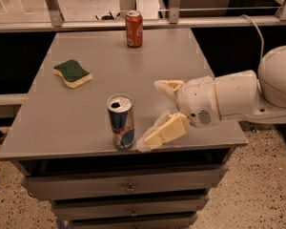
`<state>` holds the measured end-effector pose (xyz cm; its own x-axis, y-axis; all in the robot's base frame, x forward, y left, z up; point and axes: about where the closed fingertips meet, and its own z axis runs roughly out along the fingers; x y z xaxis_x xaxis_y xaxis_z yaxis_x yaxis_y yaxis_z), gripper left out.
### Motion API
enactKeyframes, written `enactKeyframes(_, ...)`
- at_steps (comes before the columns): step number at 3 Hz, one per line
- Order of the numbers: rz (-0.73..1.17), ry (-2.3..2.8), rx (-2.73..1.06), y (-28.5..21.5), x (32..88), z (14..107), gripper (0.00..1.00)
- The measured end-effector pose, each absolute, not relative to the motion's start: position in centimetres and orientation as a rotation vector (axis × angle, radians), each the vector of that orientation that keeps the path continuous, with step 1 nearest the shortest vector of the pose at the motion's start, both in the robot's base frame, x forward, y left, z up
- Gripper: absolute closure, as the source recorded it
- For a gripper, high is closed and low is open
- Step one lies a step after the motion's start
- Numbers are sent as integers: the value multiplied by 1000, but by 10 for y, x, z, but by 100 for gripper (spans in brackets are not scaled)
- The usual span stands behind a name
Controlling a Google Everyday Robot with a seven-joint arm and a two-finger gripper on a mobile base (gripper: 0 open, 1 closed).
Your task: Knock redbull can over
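Note:
The redbull can stands upright near the front edge of the grey table, its silver top showing an open tab hole. My gripper comes in from the right, just right of the can, with its two cream fingers spread open. The near fingertip is close beside the can's base; I cannot tell if it touches. The far finger is behind and to the right. Nothing is held.
An orange-red soda can stands at the table's back edge. A green and yellow sponge lies at the left. Drawers sit below the tabletop. A metal rail runs behind the table.

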<state>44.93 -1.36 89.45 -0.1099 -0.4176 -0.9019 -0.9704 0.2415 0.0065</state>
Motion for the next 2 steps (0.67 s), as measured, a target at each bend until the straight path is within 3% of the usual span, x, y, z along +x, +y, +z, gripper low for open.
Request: enactKeyframes(2, 874, 1567, -1221, 35, 462, 874, 0)
